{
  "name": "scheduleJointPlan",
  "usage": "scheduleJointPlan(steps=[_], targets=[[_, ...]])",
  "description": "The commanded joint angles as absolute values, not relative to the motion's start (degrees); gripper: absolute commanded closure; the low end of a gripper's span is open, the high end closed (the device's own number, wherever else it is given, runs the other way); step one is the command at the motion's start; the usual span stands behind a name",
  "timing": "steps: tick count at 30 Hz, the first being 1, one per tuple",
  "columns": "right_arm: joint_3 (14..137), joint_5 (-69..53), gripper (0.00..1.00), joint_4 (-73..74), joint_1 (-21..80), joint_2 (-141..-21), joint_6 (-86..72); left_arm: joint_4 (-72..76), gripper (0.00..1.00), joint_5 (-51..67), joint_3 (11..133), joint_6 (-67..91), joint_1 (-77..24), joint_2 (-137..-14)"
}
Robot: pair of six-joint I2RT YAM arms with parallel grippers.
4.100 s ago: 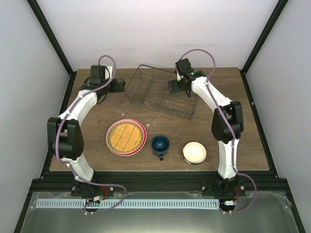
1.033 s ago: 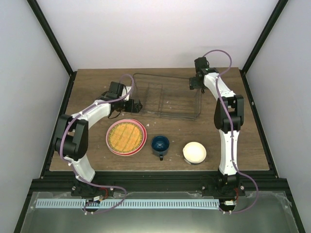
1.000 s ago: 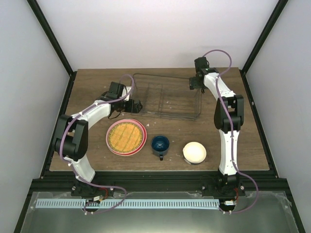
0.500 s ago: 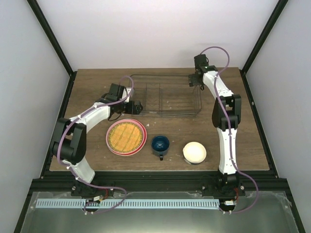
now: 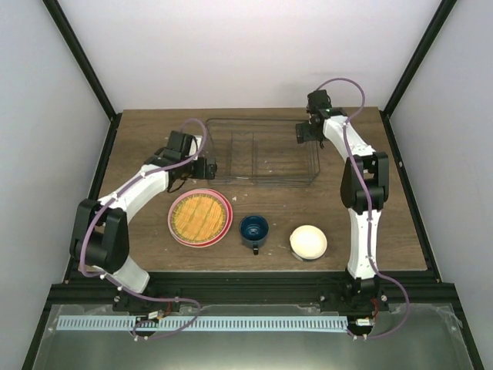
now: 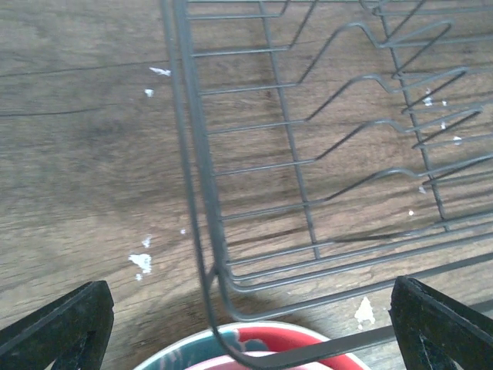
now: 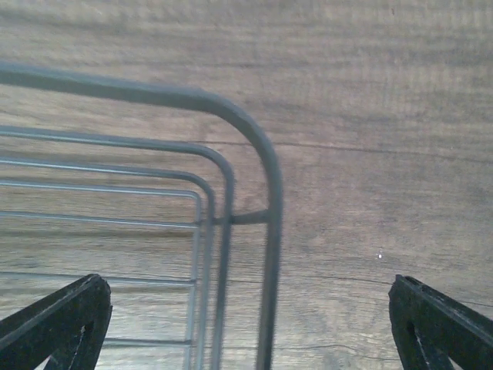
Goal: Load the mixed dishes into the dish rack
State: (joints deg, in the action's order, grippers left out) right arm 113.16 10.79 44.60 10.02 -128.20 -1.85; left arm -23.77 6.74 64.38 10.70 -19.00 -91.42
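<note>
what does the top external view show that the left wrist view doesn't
Only top external: the dark blue mug, the cream bowl, the woven-pattern plate lying on the pink plate, the right gripper, and the whole dish rack with nothing in it.
Only left wrist: a close look at the rack's corner, its bent divider wires, and white specks on the wood.
Both: the dish rack, the wooden table, the pink plate's rim, and the open left gripper.

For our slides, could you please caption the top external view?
Left gripper and right gripper, open, flank the dish rack; woven plate on pink plate, mug, bowl unloaded.
</note>
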Motion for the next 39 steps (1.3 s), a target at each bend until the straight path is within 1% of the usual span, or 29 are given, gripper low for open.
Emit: scheduleJointPlan(steps=[1,4,8,13,17,22,24,27,31,35,39], targets=[[113.0,9.1,0.00,44.7,12.3,-122.2,-2.7,-26.3,0.00,0.7,66.5,10.9,-19.2,-88.6],[113.6,9.9,0.00,45.5,13.2,-119.8,-3.1,-27.7,0.00,-2.3,67.5,10.7,-19.2,-85.1],[115.4,12.8,0.00,48.1,14.0,-117.1,-3.8,-36.3,0.00,-6.3,69.5,12.4,-19.0,-81.3],[115.2,14.1,0.00,50.3,16.0,-113.0,-5.6,-47.8,0.00,-6.5,68.9,18.1,-19.0,-76.4],[116.4,11.3,0.00,53.8,18.5,-111.8,-6.6,-55.3,0.00,-5.9,68.2,20.2,-19.0,-73.2],[114.8,8.4,0.00,58.0,23.0,-109.1,-8.7,-57.5,0.00,-3.4,66.2,21.2,-18.3,-70.0],[112.8,7.0,0.00,59.6,24.5,-107.2,-10.5,-56.9,0.00,-2.4,66.1,21.1,-18.0,-69.6],[107.3,5.6,0.03,60.5,25.6,-102.4,-13.3,-56.9,0.00,-0.2,66.6,20.9,-17.9,-70.5],[99.6,5.8,0.05,62.4,26.2,-95.6,-18.3,-57.3,0.00,5.1,66.6,19.7,-18.2,-71.7],[93.7,5.5,0.06,65.6,28.0,-90.4,-24.9,-57.4,0.00,5.7,67.1,18.4,-19.9,-73.0],[86.4,2.5,0.12,64.2,30.7,-86.4,-32.3,-55.7,0.00,6.2,68.4,17.6,-20.1,-74.7]])
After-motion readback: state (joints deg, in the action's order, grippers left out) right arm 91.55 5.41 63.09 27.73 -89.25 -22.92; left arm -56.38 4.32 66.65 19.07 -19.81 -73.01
